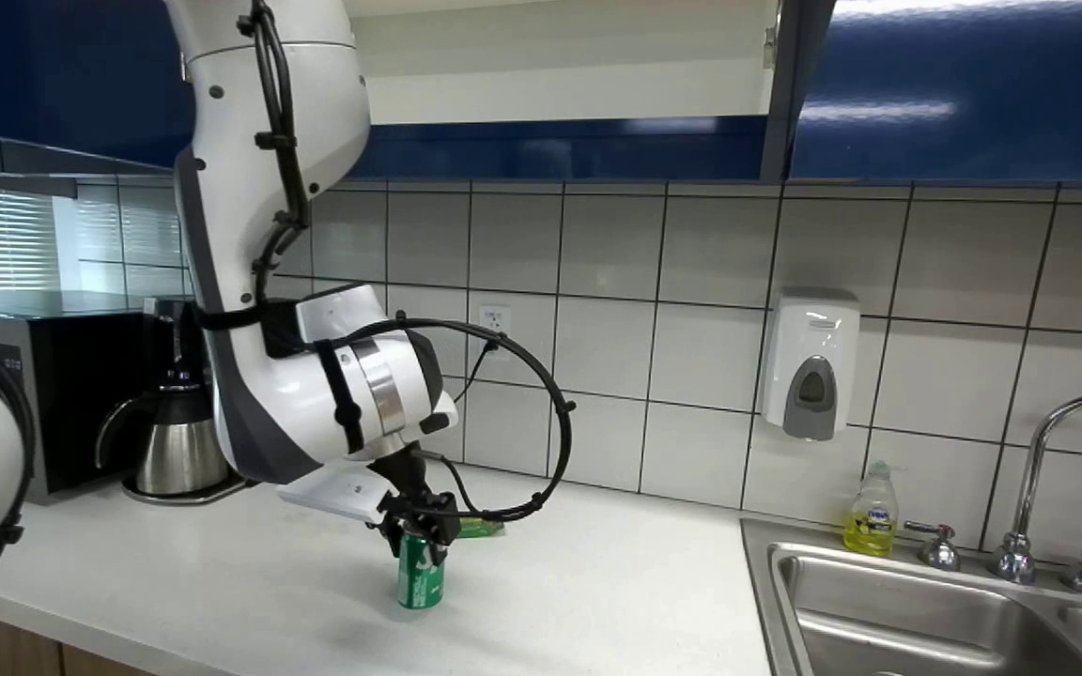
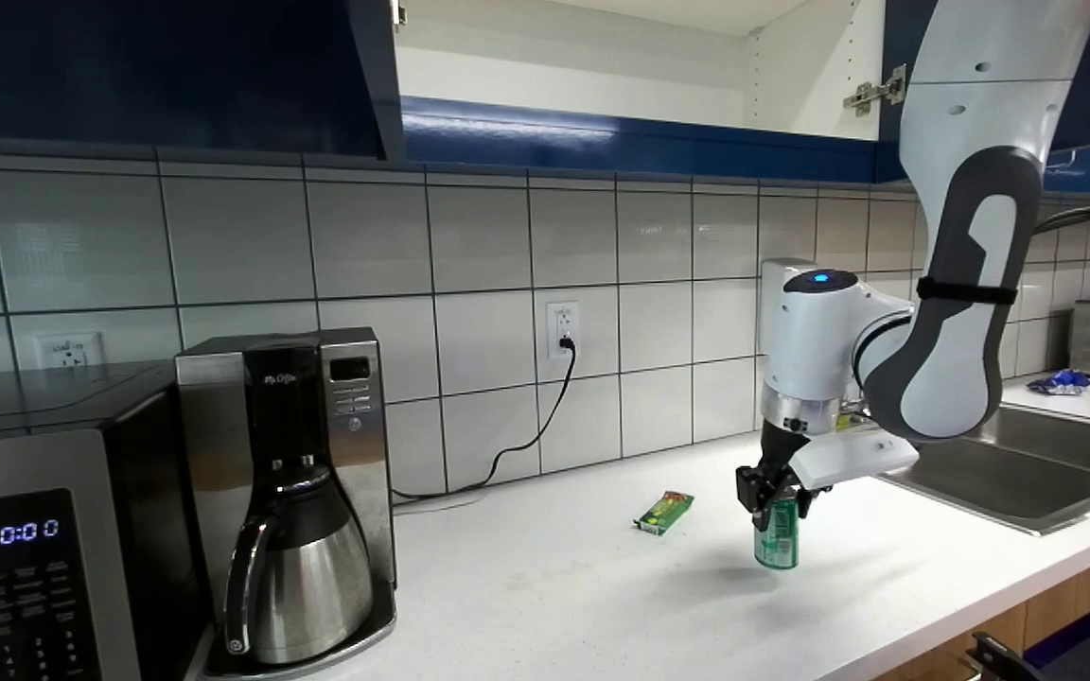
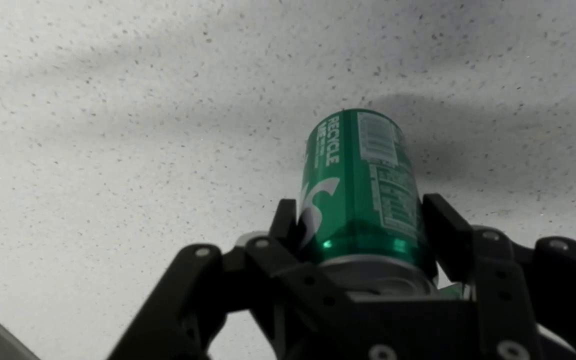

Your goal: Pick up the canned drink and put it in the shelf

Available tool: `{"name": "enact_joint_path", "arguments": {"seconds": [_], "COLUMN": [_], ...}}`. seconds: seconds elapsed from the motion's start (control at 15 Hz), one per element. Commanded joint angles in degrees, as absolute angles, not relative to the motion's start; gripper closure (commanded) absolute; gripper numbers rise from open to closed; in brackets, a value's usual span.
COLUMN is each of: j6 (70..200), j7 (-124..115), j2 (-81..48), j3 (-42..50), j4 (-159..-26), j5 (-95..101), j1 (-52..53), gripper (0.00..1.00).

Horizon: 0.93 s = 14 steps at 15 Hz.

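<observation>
The canned drink [image 1: 421, 584], a green can with a silvery top, stands upright with its base at or very close to the countertop; it also shows in an exterior view [image 2: 778, 547] and the wrist view [image 3: 350, 195]. My gripper [image 1: 421, 545] points down over its top, also seen in an exterior view [image 2: 782, 514]. In the wrist view the gripper [image 3: 360, 215] has a finger close against each side of the can's upper part. The can's top is partly hidden by the gripper. The open shelf [image 1: 569, 89], pale inside with a blue lower edge, is high above the counter, also in an exterior view [image 2: 573, 71].
A flat green packet [image 2: 664, 512] lies behind the can. A coffee maker [image 2: 290, 511] and microwave [image 2: 53, 530] stand at one end of the counter. A sink [image 1: 917, 610] with a faucet [image 1: 1034, 479] and soap bottle [image 1: 872, 514] is at the opposite end.
</observation>
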<state>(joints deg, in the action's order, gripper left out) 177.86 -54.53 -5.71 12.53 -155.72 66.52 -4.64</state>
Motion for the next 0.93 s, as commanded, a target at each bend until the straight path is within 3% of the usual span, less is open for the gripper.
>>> {"name": "enact_joint_path", "arguments": {"seconds": [0.0,0.47,0.87], "j6": [175.49,167.37,147.77], "j7": [-44.17,-25.78,-12.47], "j2": [0.44,6.80,21.33], "j3": [9.13,2.05,-1.97], "j4": [-160.45,-159.79,-156.00], "j5": [55.98,28.73,11.84], "j1": [-5.04,-0.79,2.40], "gripper": [0.60,0.60,0.60]}}
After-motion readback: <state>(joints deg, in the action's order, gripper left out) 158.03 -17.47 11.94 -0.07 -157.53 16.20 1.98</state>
